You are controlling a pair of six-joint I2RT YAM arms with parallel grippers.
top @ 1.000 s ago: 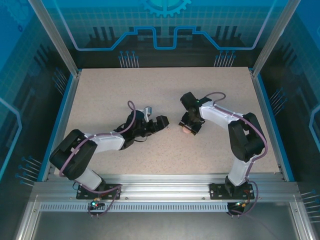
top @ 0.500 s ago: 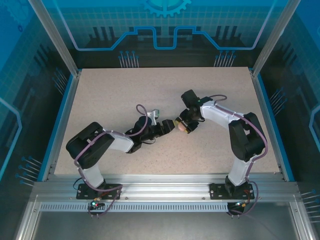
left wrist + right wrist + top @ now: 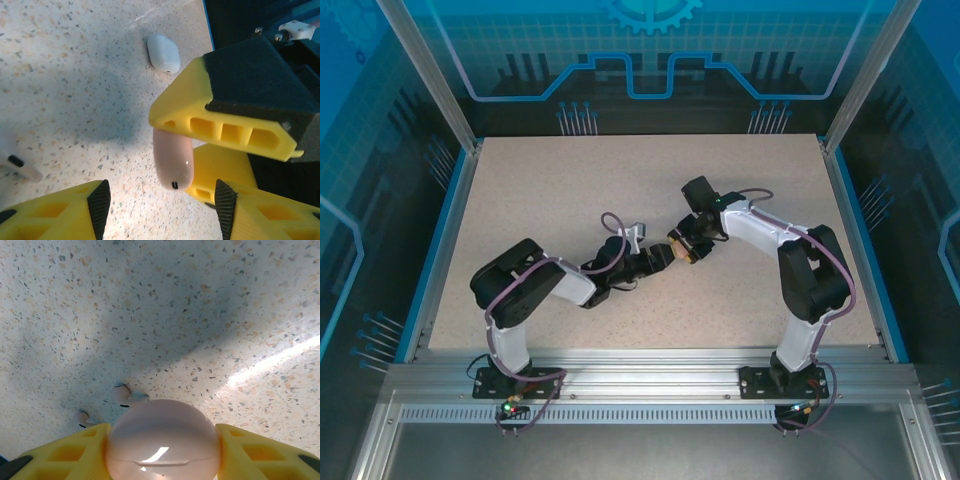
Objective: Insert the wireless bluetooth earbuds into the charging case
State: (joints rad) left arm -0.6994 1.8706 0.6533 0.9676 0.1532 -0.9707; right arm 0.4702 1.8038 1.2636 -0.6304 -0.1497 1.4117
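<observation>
My right gripper [image 3: 162, 450] is shut on a pale pink, rounded charging case [image 3: 162, 432] with its lid closed, held just above the table. In the left wrist view its yellow fingers [image 3: 225, 122] clamp that case [image 3: 172, 160] from both sides. My left gripper [image 3: 162, 202] is open, its black pads standing either side of the case's free end with gaps on both sides. In the top view the left gripper [image 3: 660, 258] meets the right gripper [image 3: 686, 250] at mid-table. Two small white earbuds [image 3: 124, 394] [image 3: 84, 418] lie on the table beyond the case. One earbud [image 3: 17, 165] lies to the left.
A white case [image 3: 163, 52], shut, lies on the speckled table [image 3: 540, 200] farther off, beside the right arm's dark body. The blue table rim [image 3: 850, 220] runs along the right side. Open tabletop stretches behind and left of the two grippers.
My left arm has swung right until its gripper reaches the held case, and its jaws have narrowed. The right gripper has shifted slightly left and up with the case.
</observation>
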